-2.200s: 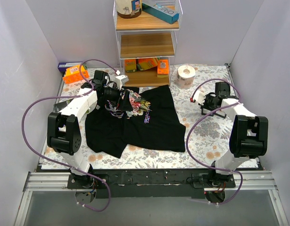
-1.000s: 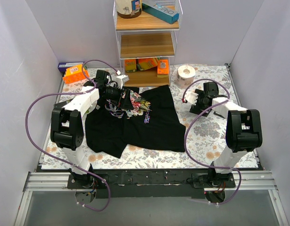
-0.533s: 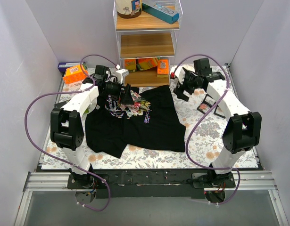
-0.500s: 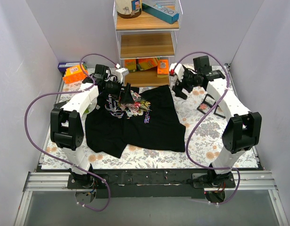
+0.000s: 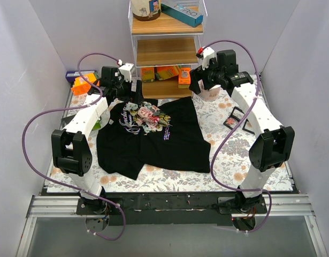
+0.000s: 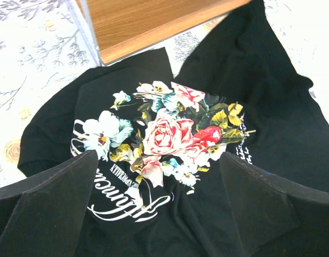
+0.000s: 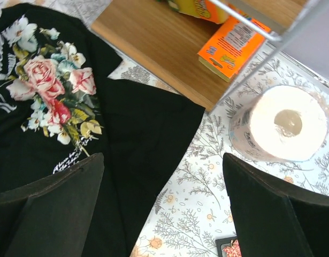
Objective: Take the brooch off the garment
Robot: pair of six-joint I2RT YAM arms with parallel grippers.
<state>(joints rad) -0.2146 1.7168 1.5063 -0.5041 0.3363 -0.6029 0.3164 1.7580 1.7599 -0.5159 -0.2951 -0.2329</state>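
Note:
The garment [image 5: 169, 142] is a black T-shirt lying crumpled on the flowered table, rose print up [image 6: 169, 134]. My left gripper [image 5: 133, 92] hovers open above the shirt's far left; in its wrist view the gripper [image 6: 156, 160] frames the print and script with nothing between the fingers. The right gripper [image 5: 199, 85] hangs open over the shirt's far right corner [image 7: 137, 123]; this gripper [image 7: 163, 160] is empty too. A tiny red-pink piece that looks like the brooch [image 5: 230, 122] lies in a small black case [image 7: 233, 249] on the table, right of the shirt. I see no pin on the print.
A wire shelf [image 5: 165, 53] with wooden boards stands at the back, with orange boxes [image 7: 234, 40] on its lowest board. A paper roll [image 7: 284, 123] sits just right of it. An orange block [image 5: 84, 83] lies back left. A black frame [image 5: 242, 114] lies beside the case.
The left gripper has lifted off the rose print and drawn back, uncovering it. The right arm has swung from the black case at the right, up to the shirt's far corner by the shelf.

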